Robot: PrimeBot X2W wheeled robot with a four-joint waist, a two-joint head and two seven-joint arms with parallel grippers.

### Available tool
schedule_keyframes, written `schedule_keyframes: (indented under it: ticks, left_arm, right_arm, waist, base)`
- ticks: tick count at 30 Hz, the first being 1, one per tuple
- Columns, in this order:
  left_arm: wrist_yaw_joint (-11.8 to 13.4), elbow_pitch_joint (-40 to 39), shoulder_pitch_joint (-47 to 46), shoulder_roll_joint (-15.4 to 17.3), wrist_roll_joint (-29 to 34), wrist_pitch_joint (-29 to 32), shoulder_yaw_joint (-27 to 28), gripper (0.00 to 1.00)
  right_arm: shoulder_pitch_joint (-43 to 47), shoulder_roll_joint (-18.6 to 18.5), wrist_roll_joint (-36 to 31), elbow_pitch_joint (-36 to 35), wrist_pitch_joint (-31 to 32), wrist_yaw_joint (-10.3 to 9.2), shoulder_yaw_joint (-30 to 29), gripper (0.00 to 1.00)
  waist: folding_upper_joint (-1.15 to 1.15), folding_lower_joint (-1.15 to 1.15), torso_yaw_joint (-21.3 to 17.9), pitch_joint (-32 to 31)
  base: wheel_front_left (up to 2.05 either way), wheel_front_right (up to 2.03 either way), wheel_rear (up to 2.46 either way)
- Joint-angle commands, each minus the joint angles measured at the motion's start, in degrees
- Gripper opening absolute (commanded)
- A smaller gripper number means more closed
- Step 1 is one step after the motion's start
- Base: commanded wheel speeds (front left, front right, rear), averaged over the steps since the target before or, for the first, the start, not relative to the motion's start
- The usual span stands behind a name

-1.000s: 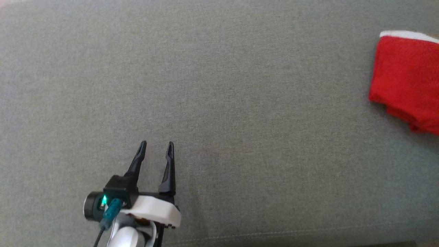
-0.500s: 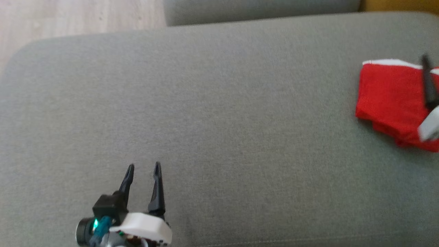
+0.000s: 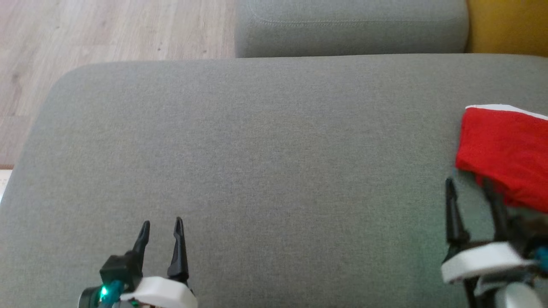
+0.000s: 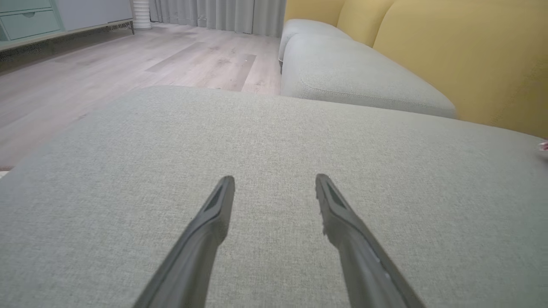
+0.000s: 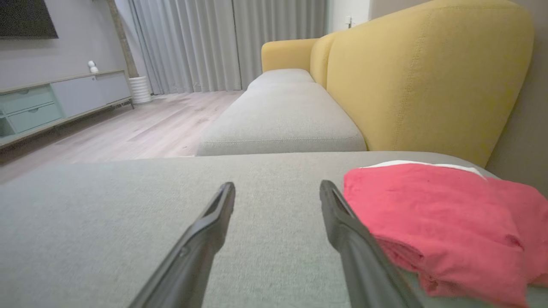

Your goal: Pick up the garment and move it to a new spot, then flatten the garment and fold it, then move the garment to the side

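garment lay folded at the right edge of the cushion, just beside the right gripper — fingers apart, empty (left gripper likewise, well apart). likely best: back off straight, not snagging the fold.

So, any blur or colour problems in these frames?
Head view: right end effector smeared, garment saturated red and cropped. Right wrist view: garment washed pinker, near edge soft. Left wrist view: left end effector crisp, light even.

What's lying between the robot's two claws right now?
Bare grey cushion between the left gripper and the right gripper; the head view shows it.
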Motion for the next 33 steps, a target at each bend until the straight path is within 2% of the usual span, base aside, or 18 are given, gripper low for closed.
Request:
schedule_keyframes:
  ticks: [1, 6, 13, 28, 29, 33]
  left_arm:
    - [-0.70, -1.36, -0.66, 0.26, 0.78, -0.70, 2.22, 1.00]
    - [-1.26, -0.93, 0.10, 0.15, 1.61, -0.70, 3.39, 1.00]
    - [-1.56, -0.32, 0.25, -0.08, 2.14, -0.70, 4.13, 1.00]
    - [-2.28, 1.42, 0.32, -0.35, 2.82, -0.70, 5.22, 1.00]
    - [-2.26, 2.85, 1.93, -0.21, 2.47, 0.01, 3.31, 0.00]
    - [-2.50, 4.76, 2.09, -0.26, 1.28, 0.38, 3.36, 0.00]
  right_arm:
    - [-0.53, 0.07, -1.94, -0.60, -2.94, 0.43, 1.95, 1.00]
    - [1.65, 1.14, -3.47, 3.23, -6.88, 0.43, 4.05, 1.00]
    - [3.13, 1.34, -2.01, 5.94, -8.56, 0.43, 5.41, 1.00]
    - [3.64, 1.36, -0.53, 4.75, -8.97, 0.43, 4.95, 1.00]
    - [4.53, 1.69, -0.48, 6.69, -8.19, 0.00, 3.79, 0.00]
    - [4.48, 1.70, 0.71, 8.60, -7.90, 0.00, 3.99, 0.00]
  waist:
    - [0.00, 0.00, -0.26, -0.35]
    - [0.00, 0.00, -0.64, -1.05]
    - [0.00, 0.00, -0.36, -1.44]
    - [0.00, 0.00, -1.23, -1.75]
    - [0.00, 0.00, -1.24, -1.75]
    - [0.00, 0.00, -1.30, -1.75]
  base:
    - [0.00, 0.00, 0.00]
    - [0.00, 0.00, 0.00]
    - [0.00, 0.00, 0.00]
    - [0.00, 0.00, 0.00]
    - [0.00, 0.00, 0.00]
    - [0.00, 0.00, 0.00]
